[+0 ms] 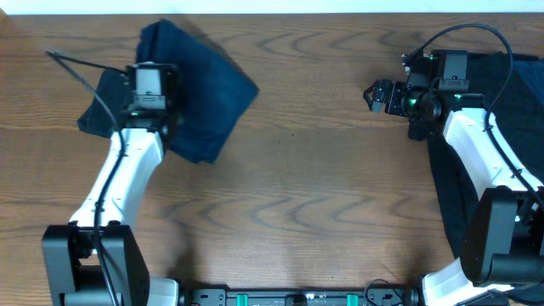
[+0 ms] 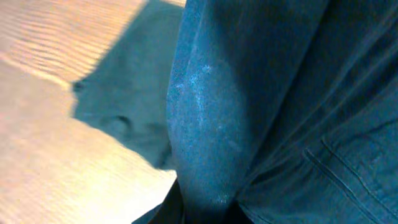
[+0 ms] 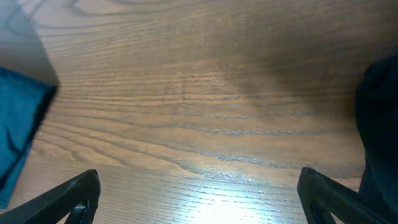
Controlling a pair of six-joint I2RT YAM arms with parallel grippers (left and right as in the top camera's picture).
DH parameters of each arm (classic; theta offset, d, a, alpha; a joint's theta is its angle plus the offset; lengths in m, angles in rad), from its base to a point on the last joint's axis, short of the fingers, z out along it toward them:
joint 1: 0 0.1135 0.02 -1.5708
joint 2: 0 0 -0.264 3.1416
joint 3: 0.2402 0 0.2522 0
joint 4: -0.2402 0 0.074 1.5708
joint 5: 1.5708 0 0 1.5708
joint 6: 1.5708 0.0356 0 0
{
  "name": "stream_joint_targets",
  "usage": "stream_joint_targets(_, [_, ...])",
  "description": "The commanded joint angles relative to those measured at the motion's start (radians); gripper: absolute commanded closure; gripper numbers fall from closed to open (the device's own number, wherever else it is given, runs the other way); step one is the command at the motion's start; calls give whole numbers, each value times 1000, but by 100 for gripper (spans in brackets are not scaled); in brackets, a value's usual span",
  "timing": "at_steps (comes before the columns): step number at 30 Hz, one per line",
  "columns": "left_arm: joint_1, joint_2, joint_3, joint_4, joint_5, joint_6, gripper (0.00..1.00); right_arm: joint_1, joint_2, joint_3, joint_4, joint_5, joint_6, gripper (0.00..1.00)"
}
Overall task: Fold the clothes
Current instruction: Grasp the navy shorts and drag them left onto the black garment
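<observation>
Wooden desk (image 1: 323, 170) throughout. Navy garment (image 1: 212, 93) held in left tool (image 1: 151, 78). Right tool (image 3: 199, 199) gaping, empty, black clothes (image 1: 520, 85) just beside. Lay folded navy on the folded one at left.

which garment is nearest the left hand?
The navy blue garment, at the far left of the table. The left hand is holding it, and blue fabric fills its wrist view. The black clothes lie away at the right edge.
</observation>
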Motion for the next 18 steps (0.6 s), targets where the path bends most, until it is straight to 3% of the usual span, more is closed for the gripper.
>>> stream_joint_targets(1, [68,-15,27,16,-43,14,94,-6,-2,-1,-2,0,-3,1])
stream_joint_targets(8, [186,-15,27,81,-43,5,94,-5,-2,-1,-2,0,-3,1])
stream_joint_targets(18, [306,-14,24,93,-36,-184,94,-5,-2,-1,-2,0,-3,1])
